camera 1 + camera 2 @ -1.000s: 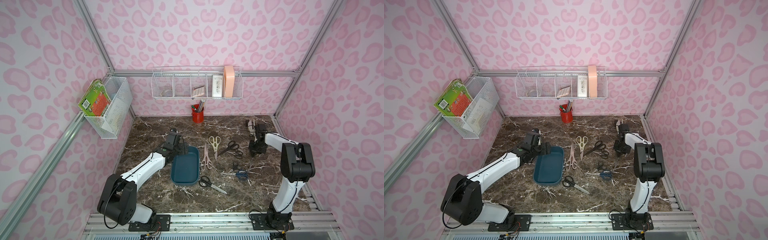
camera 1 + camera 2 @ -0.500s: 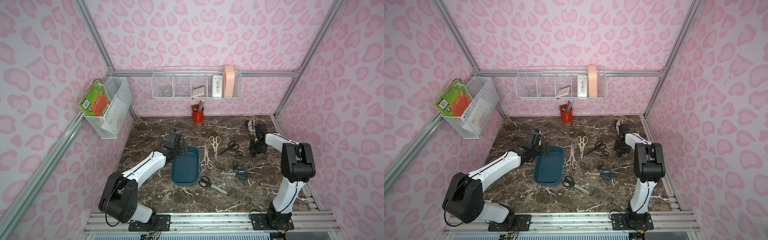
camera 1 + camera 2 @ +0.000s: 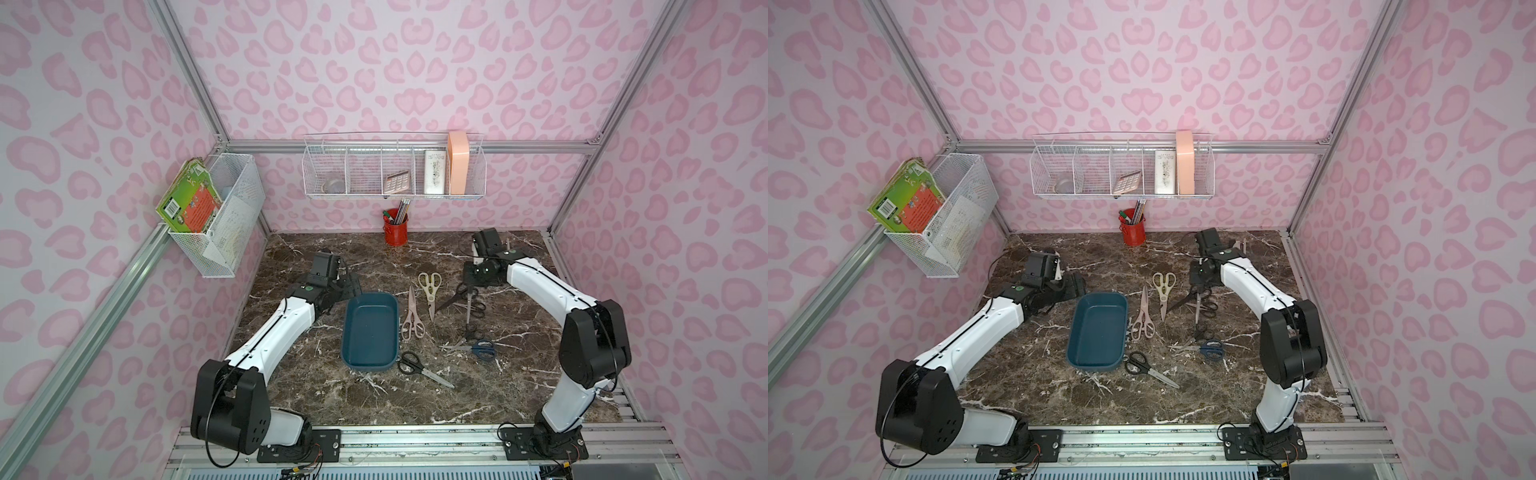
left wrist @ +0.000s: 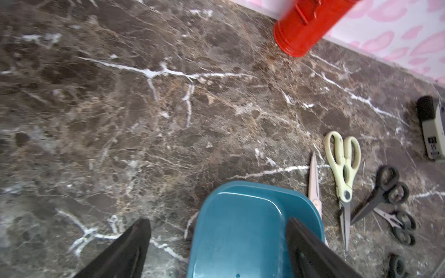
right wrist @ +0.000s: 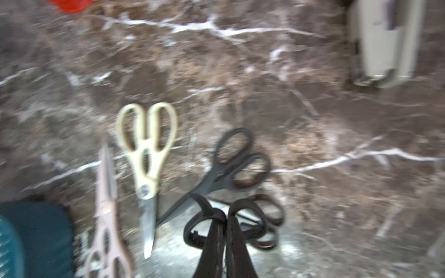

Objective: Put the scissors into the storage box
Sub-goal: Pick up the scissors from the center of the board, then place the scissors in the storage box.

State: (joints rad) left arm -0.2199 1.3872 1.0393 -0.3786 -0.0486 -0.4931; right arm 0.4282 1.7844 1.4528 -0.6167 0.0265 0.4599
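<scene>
Right wrist view: clamped on black scissors (image 5: 250, 208) by right gripper (image 5: 225, 214); cream scissors (image 5: 147, 163), pink scissors (image 5: 106, 216) beside. Left gripper (image 4: 218, 221) spread over box (image 4: 240, 197).

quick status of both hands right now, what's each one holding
left hand: open, holding nothing
right hand: closed on black scissors

Blurred pink scissors (image 5: 106, 216) (handles cropped)

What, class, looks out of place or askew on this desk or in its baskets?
Two black scissors lie crossed, blades overlapping, below another black pair the right gripper holds. A green book leans tilted out of the side basket. Nothing looks spilled or broken.
</scene>
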